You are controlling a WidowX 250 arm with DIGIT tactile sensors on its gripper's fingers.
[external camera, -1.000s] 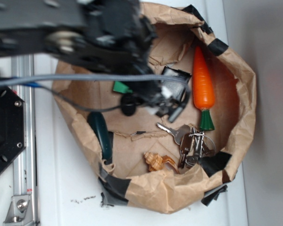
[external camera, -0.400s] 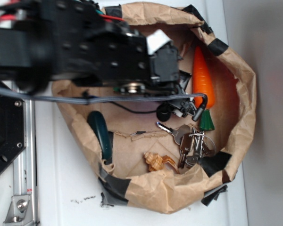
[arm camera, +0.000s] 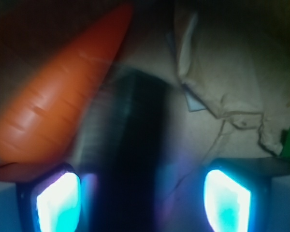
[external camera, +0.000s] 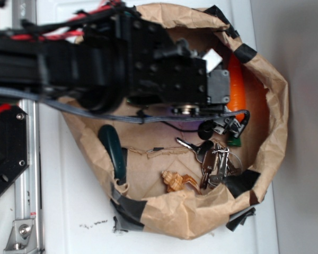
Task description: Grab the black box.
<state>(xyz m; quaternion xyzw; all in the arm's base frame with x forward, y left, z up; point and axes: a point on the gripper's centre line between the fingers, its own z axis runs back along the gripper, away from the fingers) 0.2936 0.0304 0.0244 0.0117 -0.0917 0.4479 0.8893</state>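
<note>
In the exterior view the arm reaches across a brown paper bag (external camera: 265, 106), and its bulk covers the black box completely. The gripper (external camera: 229, 126) hangs at the arm's far end, touching or just short of the orange carrot (external camera: 237, 84), whose green stub shows under the fingers. Keys (external camera: 214, 159) lie just below the gripper; a tan seashell and a dark green handle (external camera: 112, 149) lie well apart from it.

In the wrist view the black box (arm camera: 133, 145) is a blurred dark slab between the two glowing fingertips (arm camera: 58, 200), its long axis running straight away from the hand. The gripper (arm camera: 142, 198) is spread wide, with the box nearer the left pad; contact cannot be told. The carrot (arm camera: 53, 101) lies slantwise just left of the box, tip pointing away. Crumpled paper rises on the right.
</note>
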